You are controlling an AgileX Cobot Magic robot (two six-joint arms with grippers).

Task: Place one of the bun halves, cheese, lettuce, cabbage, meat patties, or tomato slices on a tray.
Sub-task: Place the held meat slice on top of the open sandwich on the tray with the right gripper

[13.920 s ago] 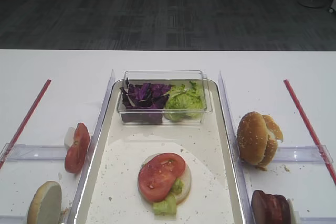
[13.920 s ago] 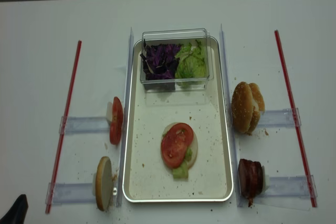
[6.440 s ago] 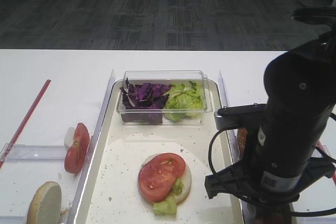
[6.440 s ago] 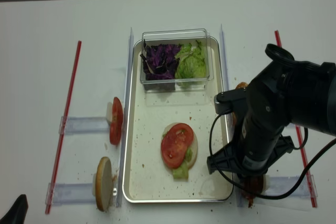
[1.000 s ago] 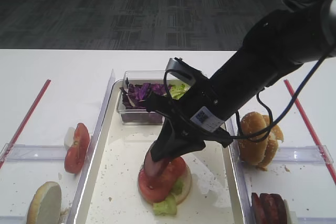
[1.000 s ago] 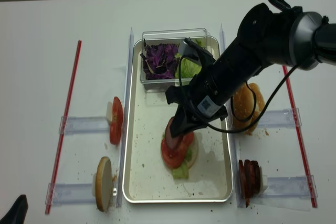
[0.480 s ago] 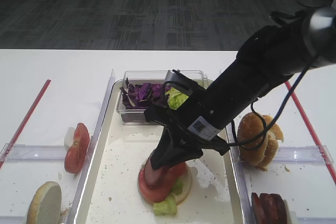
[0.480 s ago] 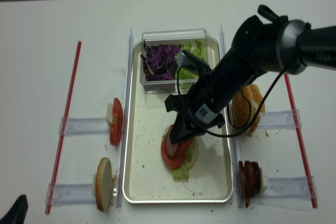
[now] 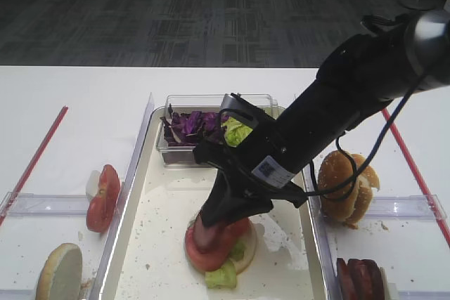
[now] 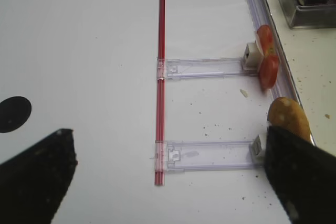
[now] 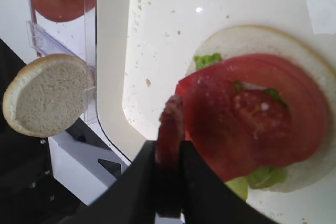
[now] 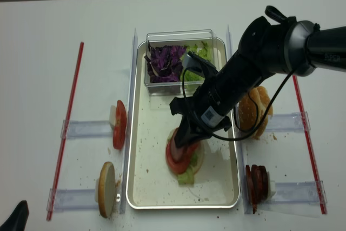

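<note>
My right gripper (image 11: pixel 169 156) is shut on a meat patty (image 11: pixel 170 124), held on edge. The patty's lower edge touches a tomato slice (image 11: pixel 252 124) that lies on lettuce (image 11: pixel 207 60) and a bun half (image 11: pixel 252 40) on the cream tray (image 11: pixel 157 35). From above, the gripper (image 12: pixel 181 147) sits over the tray's (image 12: pixel 146 182) front middle. Further meat patties (image 12: pixel 257 185) stand in a holder at the right. My left gripper (image 10: pixel 168 182) hangs open over bare table, left of another bun half (image 10: pixel 287 116).
A clear box (image 9: pixel 183 156) with purple cabbage (image 9: pixel 186 126) and lettuce (image 9: pixel 235 131) stands at the tray's back. Buns (image 9: pixel 344 184) lean in a right holder. Tomato slices (image 9: pixel 104 198) and a bun half (image 9: pixel 60 272) stand in left holders. Red strips (image 12: pixel 67 128) flank the work area.
My right arm has taken the meat patty from the right holder and brought it over and down against the tomato slice. Nothing else has moved.
</note>
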